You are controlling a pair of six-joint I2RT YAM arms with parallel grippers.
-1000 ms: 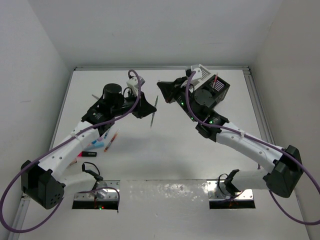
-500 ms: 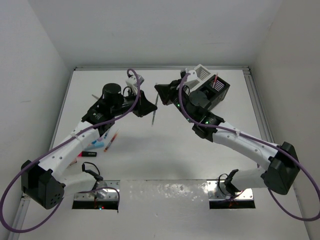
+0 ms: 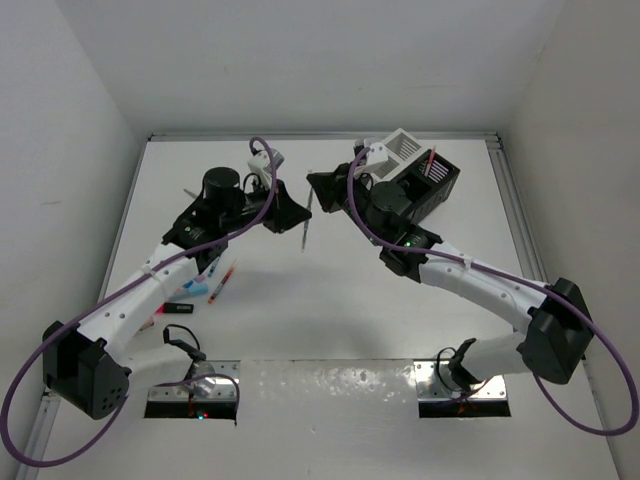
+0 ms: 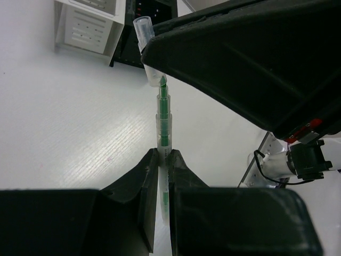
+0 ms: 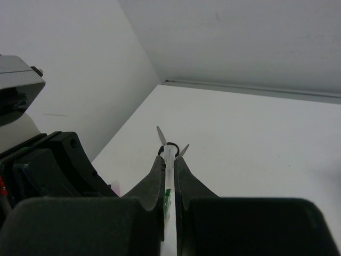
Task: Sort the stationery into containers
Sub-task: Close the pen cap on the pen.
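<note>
White tabletop [image 3: 330, 310], boxed by white walls. Above it, one thin green pen with a clear barrel [image 4: 163, 122], long axis crosswise to the left gripper [image 4: 164, 160], clamped there, capped end nipped by the right gripper [image 5: 169, 165]. Beyond, one pair of metal-bladed scissors [image 5: 160, 134], handles hidden. Two joined organisers: white slatted box [image 3: 405, 148], black slatted box [image 3: 435, 180]. Loose coloured pens [image 3: 222, 278] half under the left arm, too hidden to count.

The left arm [image 3: 125, 305] and the right arm [image 3: 490, 288] have white links and black joints (a purple cable [image 3: 260, 141] runs along each); a small green light [image 3: 407, 241] seems lit on the right one.
</note>
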